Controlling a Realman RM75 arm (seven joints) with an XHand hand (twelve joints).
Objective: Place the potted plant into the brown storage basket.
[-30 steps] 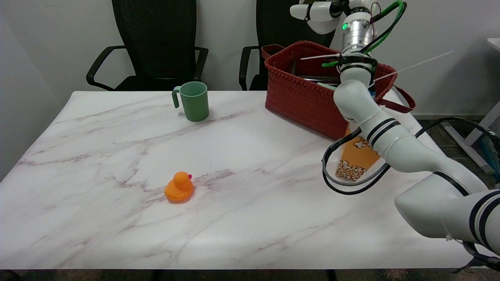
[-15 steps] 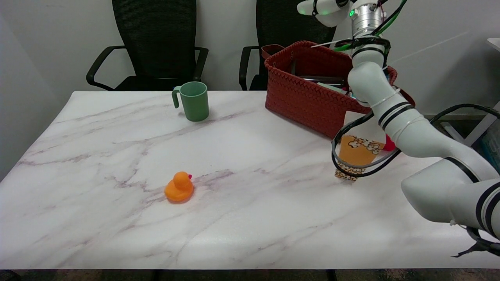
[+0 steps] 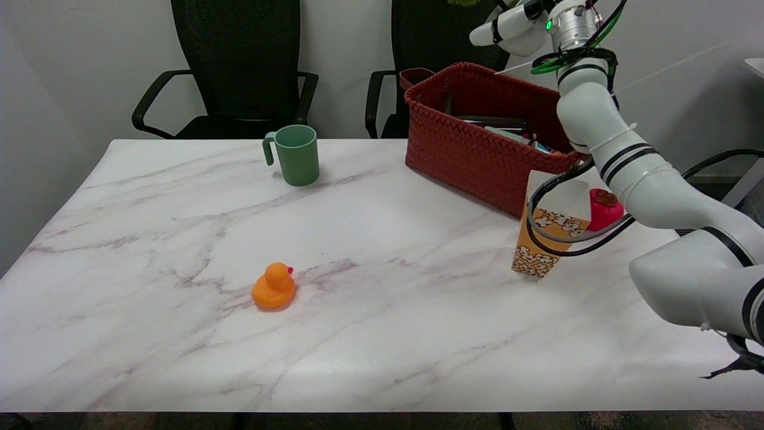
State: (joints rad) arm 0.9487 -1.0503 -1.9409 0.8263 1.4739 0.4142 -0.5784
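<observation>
two black chairs sit behind the marble table. going left to right on the table: a green mug stands upright near the back edge with its handle to the left, then an orange duck sits out in the middle, beak pointing right. further right the basket sits at the back right, its long side running from back left to front right, with a few flat things inside that are too small to make out. just in front of its near corner a popcorn box stands upright, with a red toy right beside it. black cables loop across the front of the box. the right arm comes up from the lower right, past the basket's right end, and runs off the top. the hand is past the top edge, so can't tell if it's wide or holding anything. there's a yellow-green sliver at the top edge above the basket. can't tell if that's the plant, so no idea where it is or which way it points.
</observation>
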